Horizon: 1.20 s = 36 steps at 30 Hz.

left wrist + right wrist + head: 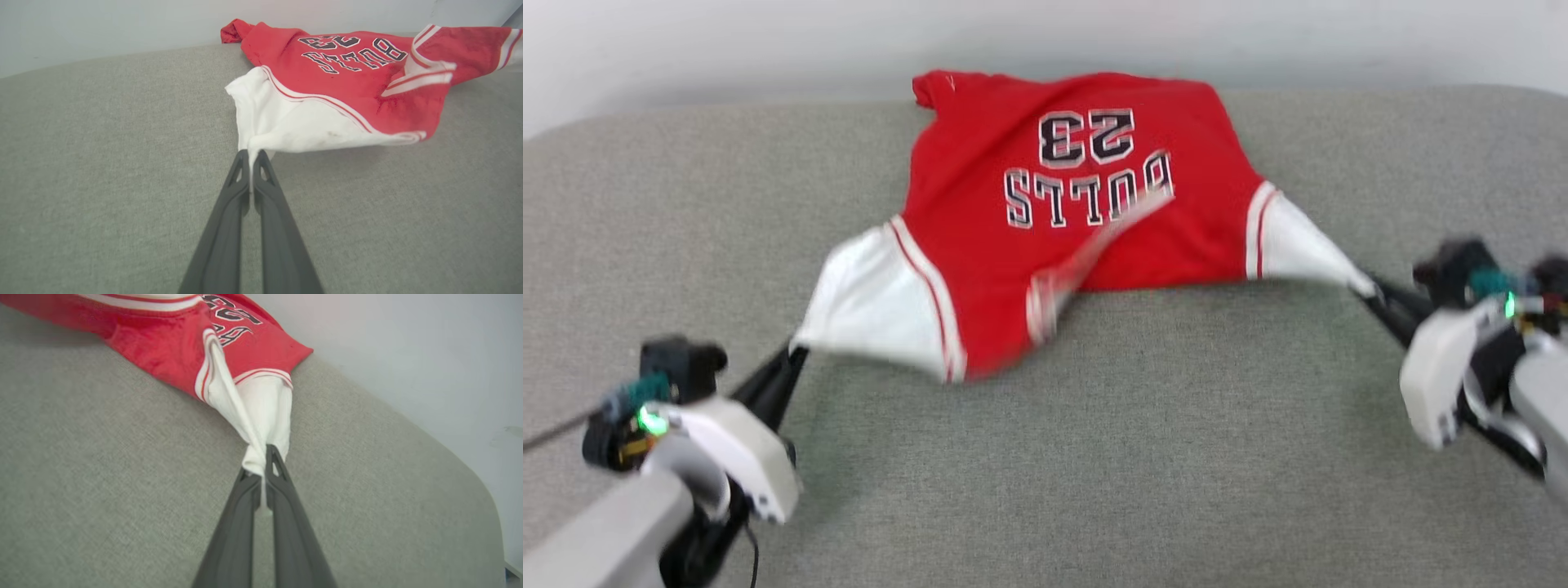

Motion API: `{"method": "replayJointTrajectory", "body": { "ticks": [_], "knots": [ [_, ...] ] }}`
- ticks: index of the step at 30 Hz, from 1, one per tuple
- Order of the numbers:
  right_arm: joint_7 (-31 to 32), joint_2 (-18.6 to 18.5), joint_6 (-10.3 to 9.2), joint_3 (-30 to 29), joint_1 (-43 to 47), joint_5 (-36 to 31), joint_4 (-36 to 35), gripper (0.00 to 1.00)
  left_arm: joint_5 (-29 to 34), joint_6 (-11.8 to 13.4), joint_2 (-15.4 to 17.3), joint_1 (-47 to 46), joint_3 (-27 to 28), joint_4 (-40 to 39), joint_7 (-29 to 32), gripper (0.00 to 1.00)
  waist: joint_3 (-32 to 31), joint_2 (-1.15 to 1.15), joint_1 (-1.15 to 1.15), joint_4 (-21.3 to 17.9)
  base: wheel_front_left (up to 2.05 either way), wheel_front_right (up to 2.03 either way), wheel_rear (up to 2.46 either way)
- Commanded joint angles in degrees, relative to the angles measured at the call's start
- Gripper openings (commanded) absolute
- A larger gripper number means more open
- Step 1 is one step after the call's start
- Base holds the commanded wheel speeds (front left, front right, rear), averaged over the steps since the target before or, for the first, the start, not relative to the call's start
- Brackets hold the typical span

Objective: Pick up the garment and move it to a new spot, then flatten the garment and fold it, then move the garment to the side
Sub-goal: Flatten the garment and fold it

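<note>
Grips shirt [1045, 237] by both white sleeves, with left tool [796, 353] clamped shut on the tip of the left-hand sleeve and right tool [1368, 287] clamped shut on the tip of the right-hand one. Holds it stretched between them over the grey counter [1094, 457], near edge raised, far part resting by the wall [727, 41], print upside down.
</note>
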Motion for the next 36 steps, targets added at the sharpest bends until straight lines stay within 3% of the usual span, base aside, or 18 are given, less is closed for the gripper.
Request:
{"method": "replayJointTrajectory", "body": {
  "ticks": [1, 8, 17, 23, 27, 29, 36],
  "knots": [
    [0.4, -1.5, -0.08, -0.3, 4.4, 0.7, -2.0, 0.0, -0.8, 1.3, 0.8, 3.2, -0.2, -1.6, -0.3, 0.0, -1.8, 0.0, 0.01, 0.1, 0.0, 0.0, 0.0],
    [2.0, -6.8, -0.08, -4.7, 20.4, 1.1, -11.3, 0.0, -3.6, 6.7, 4.5, 14.7, -0.5, -6.9, -0.9, 0.0, -5.1, 0.0, 0.01, -1.0, 0.0, 0.0, 0.0],
    [9.2, -9.7, -0.07, -15.8, 39.9, 0.3, -23.2, 0.0, -6.3, 13.3, 7.5, 28.4, 2.3, -13.7, -1.6, 0.0, -6.8, 0.0, 0.01, -1.7, 0.0, 0.0, 0.0],
    [17.7, -11.1, -0.08, -21.3, 48.8, -0.1, -30.7, 0.0, -5.2, 14.9, 7.0, 32.4, 4.9, -16.5, -1.6, 0.0, -6.2, 0.0, 0.01, -1.2, 0.0, 0.0, 0.0],
    [20.8, -9.3, -0.08, -26.3, 50.4, -1.4, -33.6, 0.0, -3.5, 14.8, 6.1, 31.8, 6.0, -17.8, -1.7, 0.0, -5.1, 0.0, 0.01, -0.6, 0.0, 0.0, 0.0],
    [21.5, -8.6, -0.08, -29.6, 49.3, -2.4, -35.2, 1.0, -3.0, 14.6, 5.7, 31.2, 6.8, -18.2, -1.6, 0.0, -4.3, 0.0, 0.01, -0.5, 0.0, 0.0, 0.0],
    [25.6, -9.7, -0.08, -42.3, 43.1, -4.9, -43.1, 1.0, 1.1, 15.4, 5.7, 27.5, 7.8, -20.3, -1.6, 0.0, -0.1, 0.0, 0.01, 1.1, 0.0, 0.0, 0.0]
  ]
}}
